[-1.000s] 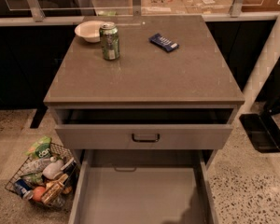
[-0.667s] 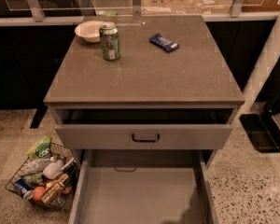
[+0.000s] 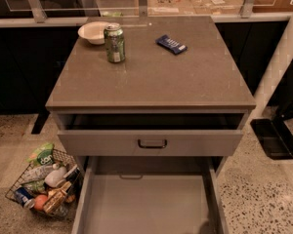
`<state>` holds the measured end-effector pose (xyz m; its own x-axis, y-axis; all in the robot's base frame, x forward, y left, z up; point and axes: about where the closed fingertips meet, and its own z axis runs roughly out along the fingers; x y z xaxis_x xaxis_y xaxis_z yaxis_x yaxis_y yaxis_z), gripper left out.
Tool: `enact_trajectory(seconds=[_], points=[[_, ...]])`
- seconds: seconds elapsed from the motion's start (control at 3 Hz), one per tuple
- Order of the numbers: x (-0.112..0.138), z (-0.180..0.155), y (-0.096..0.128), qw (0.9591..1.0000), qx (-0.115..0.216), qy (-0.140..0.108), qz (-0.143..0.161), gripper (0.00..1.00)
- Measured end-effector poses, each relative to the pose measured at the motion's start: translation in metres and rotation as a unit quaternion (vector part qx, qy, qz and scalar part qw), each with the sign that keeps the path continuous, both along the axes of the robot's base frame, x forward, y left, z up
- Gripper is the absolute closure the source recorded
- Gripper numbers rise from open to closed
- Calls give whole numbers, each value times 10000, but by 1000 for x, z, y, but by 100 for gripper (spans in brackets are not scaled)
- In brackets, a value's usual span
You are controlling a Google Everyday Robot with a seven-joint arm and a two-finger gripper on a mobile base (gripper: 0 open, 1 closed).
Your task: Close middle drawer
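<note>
The grey cabinet (image 3: 151, 77) has two drawers open. The uppermost drawer (image 3: 151, 143), with a small dark bar handle, is pulled out a little and its inside is dark. Below it the middle drawer (image 3: 146, 204) is pulled far out toward me and shows a plain grey inside. Its front and handle are cut off by the bottom edge of the view. The lowest drawer is hidden beneath it. My gripper is not in view.
On the cabinet top stand a white bowl (image 3: 94, 32), a green can (image 3: 114, 43) and a blue packet (image 3: 171, 44). A wire basket of groceries (image 3: 44, 182) sits on the floor at the left. A dark base (image 3: 273, 138) and a white post (image 3: 283, 57) stand at the right.
</note>
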<state>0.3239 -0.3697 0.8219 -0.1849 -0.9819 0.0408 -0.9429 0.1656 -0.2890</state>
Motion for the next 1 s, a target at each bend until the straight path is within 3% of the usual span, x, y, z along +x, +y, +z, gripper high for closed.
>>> enact_trajectory(seconds=[0.33, 1.0], points=[[-20, -45, -11, 9999, 98, 13, 27, 0], [-67, -121, -13, 9982, 422, 365, 231, 0]])
